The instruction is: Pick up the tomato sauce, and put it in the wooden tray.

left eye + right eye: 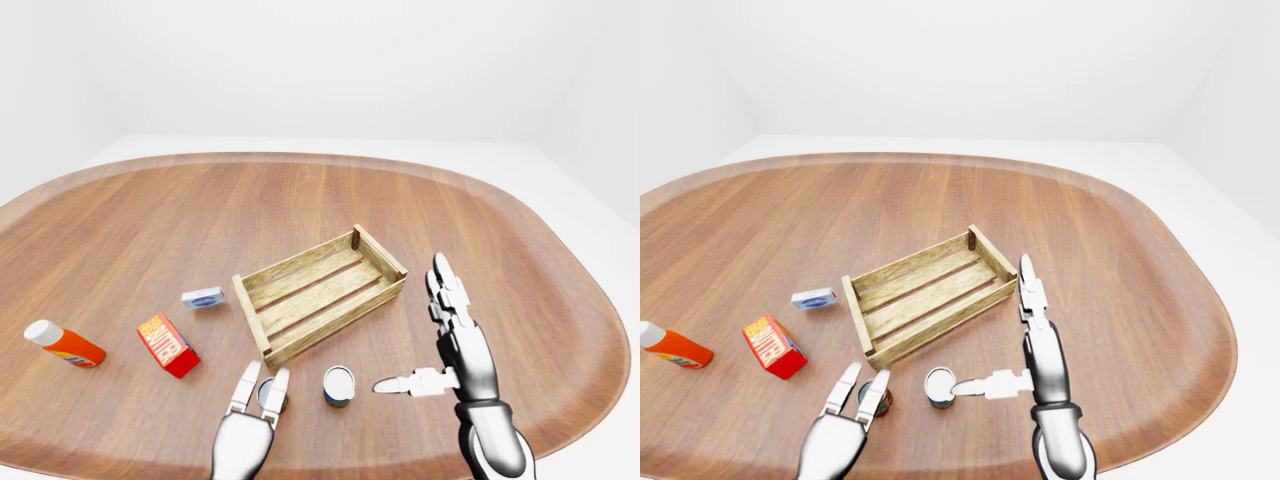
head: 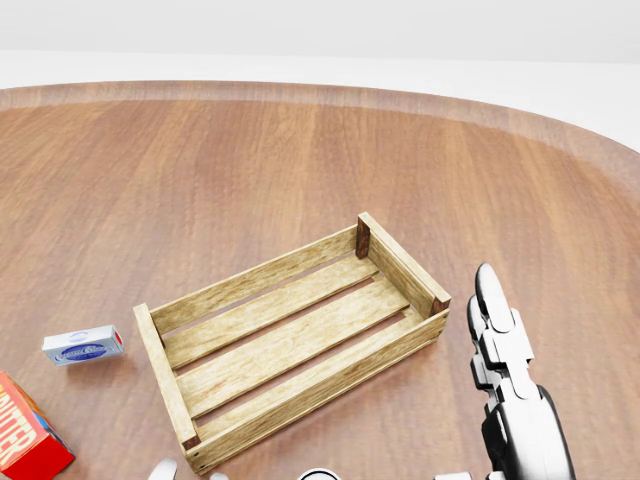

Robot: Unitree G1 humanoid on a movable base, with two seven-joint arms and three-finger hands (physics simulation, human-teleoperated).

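Fingers (image 1: 247,380) of the left hand (image 1: 243,440) spread open, standing either side of a small dark can (image 1: 268,393), not closed on it. Label too small to read; I judge this can the tomato sauce, though a second, silver-topped can (image 1: 339,385) sits just beside it. Both cans lie just below the wooden tray (image 1: 335,322) in the left-eye view, near its long wall. Right hand (image 1: 455,350) open too, below-right of the tray, thumb pointing at the silver-topped can. Left of the tray: small blue box (image 1: 203,297), red carton (image 1: 167,345), orange bottle (image 1: 65,344) farthest out. Risks: taking the wrong can; a shallow fingertip pinch letting the round can roll or tip; knocking the neighbouring can.
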